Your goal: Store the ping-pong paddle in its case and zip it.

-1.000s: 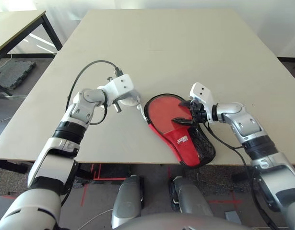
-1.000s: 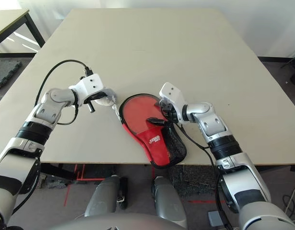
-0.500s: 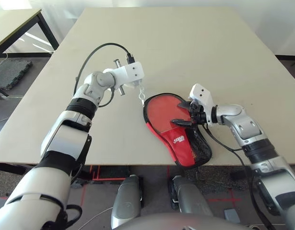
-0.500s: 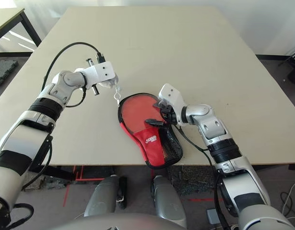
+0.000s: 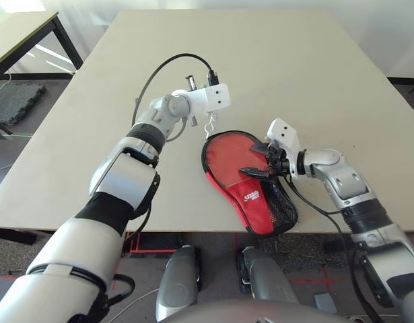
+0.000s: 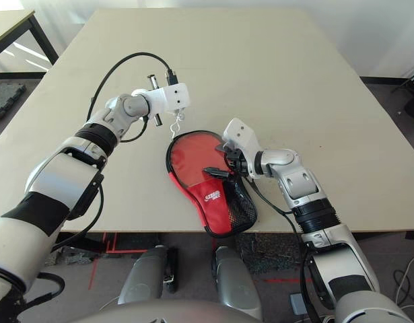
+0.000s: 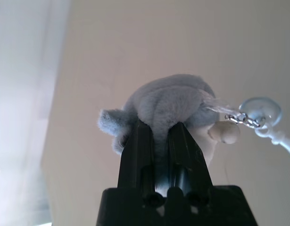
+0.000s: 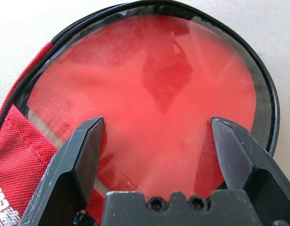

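Your left jaws [image 7: 156, 129] are closed on a soft grey plush charm [image 7: 175, 101], pinched between the two fingers. Your right jaws [image 8: 159, 127] stand wide open, and nothing is gripped between them; they are over the round part of the case [image 5: 250, 192], one finger at each side of its red face. I cannot tell if the fingertips press on it.

From the plush charm a white cord [image 5: 209, 124] goes to the edge of the case, at the round end. On this cord you can see, in the left wrist view, a small metal clasp [image 7: 242, 119], a clear bead [image 7: 261, 111] and a pale round bead [image 7: 224, 132].

The case lies flat on the surface [image 5: 220, 60], near its front edge, with the narrow end pointing toward you. It has a red fabric part with a white logo [image 5: 251, 196], and a black mesh pocket [image 5: 282, 207] on the right side. The ping-pong paddle [image 8: 149, 94] is inside the case: its round red face shows through the clear window, with the black border of the case around it.
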